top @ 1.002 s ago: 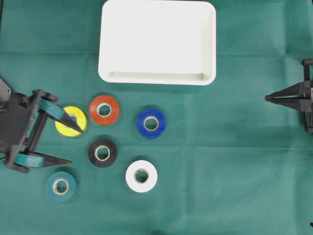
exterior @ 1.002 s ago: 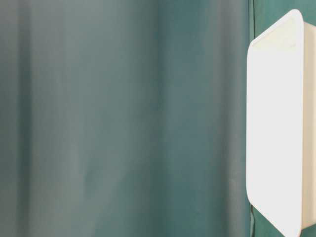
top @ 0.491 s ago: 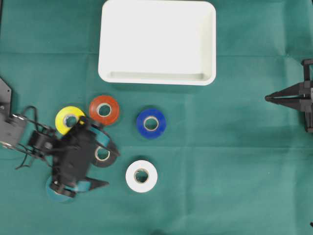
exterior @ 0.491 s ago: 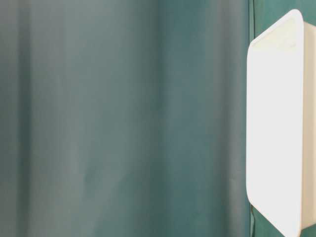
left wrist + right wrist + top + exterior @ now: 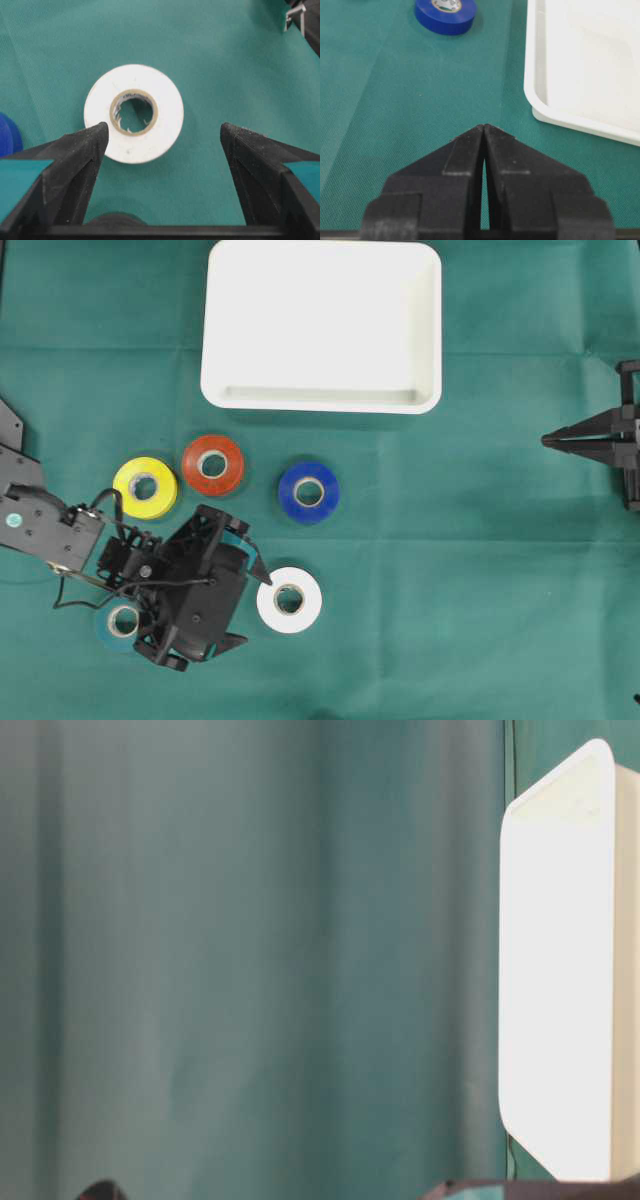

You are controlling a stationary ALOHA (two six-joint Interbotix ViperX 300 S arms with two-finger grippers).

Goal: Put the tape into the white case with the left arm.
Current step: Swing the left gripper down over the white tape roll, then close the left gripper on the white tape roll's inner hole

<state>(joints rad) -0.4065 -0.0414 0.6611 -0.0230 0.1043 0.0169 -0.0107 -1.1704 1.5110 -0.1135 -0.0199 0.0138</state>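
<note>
Moved from the yellow tape [image 5: 145,487] toward the white tape [image 5: 133,113], left pincer [image 5: 162,135] stands spread off-centre, so closing may push the roll away.

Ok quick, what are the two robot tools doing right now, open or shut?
Left tool: open, holding nothing, the white tape lying just ahead of its tips.
Right tool: shut, holding nothing.
</note>
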